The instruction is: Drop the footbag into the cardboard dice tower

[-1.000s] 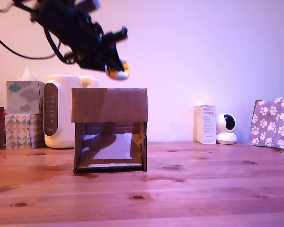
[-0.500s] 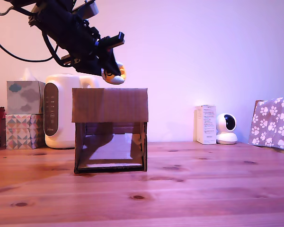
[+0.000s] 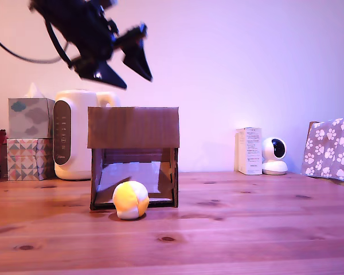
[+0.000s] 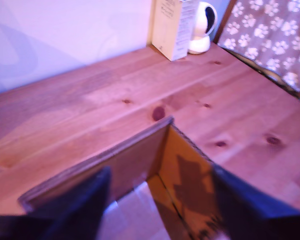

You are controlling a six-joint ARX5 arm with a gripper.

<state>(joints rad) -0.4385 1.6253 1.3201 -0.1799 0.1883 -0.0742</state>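
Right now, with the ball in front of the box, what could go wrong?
The footbag lies loose on the wooden table at the lower opening of the cardboard dice tower, so it might roll away. The gripper hangs open just above the tower; dipping, it could bump the cardboard rim.

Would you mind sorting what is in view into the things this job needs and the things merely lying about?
Job: footbag; cardboard dice tower; gripper, open.
Lying about: tissue boxes; white appliance; small carton; small camera; paw-print cloth.
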